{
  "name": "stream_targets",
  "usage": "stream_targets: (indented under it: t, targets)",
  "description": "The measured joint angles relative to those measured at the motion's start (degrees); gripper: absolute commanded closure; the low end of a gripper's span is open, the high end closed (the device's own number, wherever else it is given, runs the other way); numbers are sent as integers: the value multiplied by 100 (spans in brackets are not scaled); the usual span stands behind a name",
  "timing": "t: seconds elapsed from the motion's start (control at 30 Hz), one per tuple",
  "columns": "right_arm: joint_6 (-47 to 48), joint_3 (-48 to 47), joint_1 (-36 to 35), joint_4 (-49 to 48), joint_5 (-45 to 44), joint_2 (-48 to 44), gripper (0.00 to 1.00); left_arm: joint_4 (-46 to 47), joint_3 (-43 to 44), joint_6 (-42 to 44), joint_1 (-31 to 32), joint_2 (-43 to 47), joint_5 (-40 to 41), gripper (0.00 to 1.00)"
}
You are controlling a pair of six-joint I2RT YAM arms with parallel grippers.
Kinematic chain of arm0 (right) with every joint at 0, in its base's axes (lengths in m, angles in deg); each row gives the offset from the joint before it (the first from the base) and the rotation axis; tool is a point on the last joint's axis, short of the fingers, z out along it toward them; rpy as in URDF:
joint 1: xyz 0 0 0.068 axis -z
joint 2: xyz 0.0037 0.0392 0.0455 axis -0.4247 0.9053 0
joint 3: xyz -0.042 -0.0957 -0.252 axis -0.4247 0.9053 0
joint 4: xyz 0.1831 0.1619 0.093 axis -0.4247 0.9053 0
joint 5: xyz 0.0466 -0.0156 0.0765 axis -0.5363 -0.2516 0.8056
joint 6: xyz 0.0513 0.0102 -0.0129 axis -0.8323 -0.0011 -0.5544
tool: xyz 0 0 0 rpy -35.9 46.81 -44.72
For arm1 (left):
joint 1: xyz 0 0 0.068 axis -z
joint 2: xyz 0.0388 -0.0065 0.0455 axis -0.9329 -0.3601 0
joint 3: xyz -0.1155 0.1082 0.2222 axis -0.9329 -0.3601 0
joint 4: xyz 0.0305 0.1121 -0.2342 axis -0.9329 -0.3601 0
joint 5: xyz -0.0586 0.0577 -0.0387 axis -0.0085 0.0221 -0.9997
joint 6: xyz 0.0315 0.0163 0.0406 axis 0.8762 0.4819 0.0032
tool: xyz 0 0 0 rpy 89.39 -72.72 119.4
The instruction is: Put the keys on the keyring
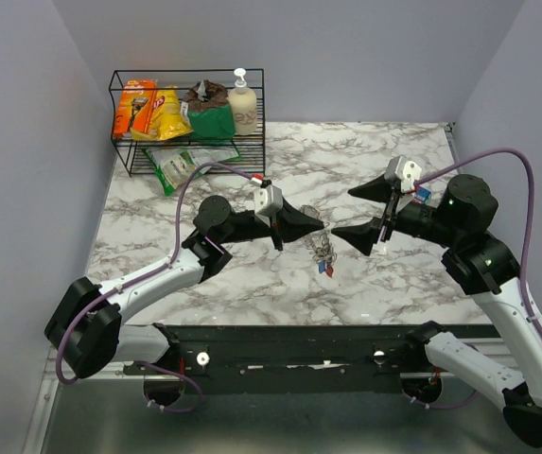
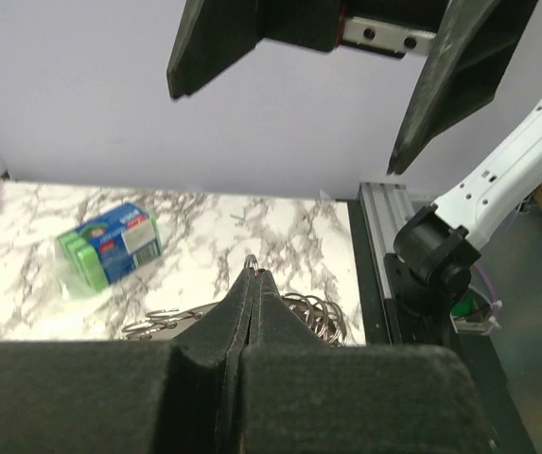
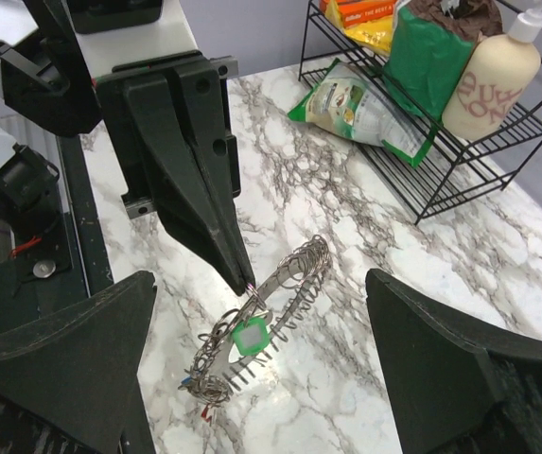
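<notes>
Left gripper [image 1: 320, 225] pinched shut on the thin metal keyring [image 3: 288, 282] bristling with small silver keys, mid-frame in the right wrist view — right gripper [image 1: 343, 212] spread wide to either side, touching nothing. Square green-tagged key [image 3: 249, 337] at the ring visible only there; red and blue key tags [image 1: 325, 270] dangling beneath in the top view.

keyring [image 3: 289, 272]: thin shiny metal | table [image 1: 365, 151]: smooth marbled | jaws: matt black plastic | rack [image 1: 157, 73]: black wire
</notes>
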State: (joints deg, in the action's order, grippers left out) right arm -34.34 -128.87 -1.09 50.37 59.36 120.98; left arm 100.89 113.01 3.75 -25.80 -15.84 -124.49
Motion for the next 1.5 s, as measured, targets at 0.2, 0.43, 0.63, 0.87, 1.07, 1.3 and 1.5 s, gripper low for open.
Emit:
stream_targets:
  t: [0.2,0.43,0.63,0.87,1.07,1.3,1.5]
  targets:
    - [-114,170,0,-68,-90,50,0,-466,-271,199,0,101,240,100]
    - [-219,271,0,-144,-181,76,0,-787,-304,374,0,175,415,100]
    - [-273,348,0,-197,-278,61,0,-800,-273,415,0,22,448,100]
    - [-304,433,0,-219,-422,28,0,-785,-81,435,-26,-330,452,100]
    - [-313,444,0,-254,-494,48,0,-616,358,426,-42,-881,535,100]
    - [-317,448,7,-256,-605,59,0,-225,1067,339,-116,-1749,706,100]
    - [-317,459,11,-258,-654,59,0,179,1480,234,-195,-2444,960,100]
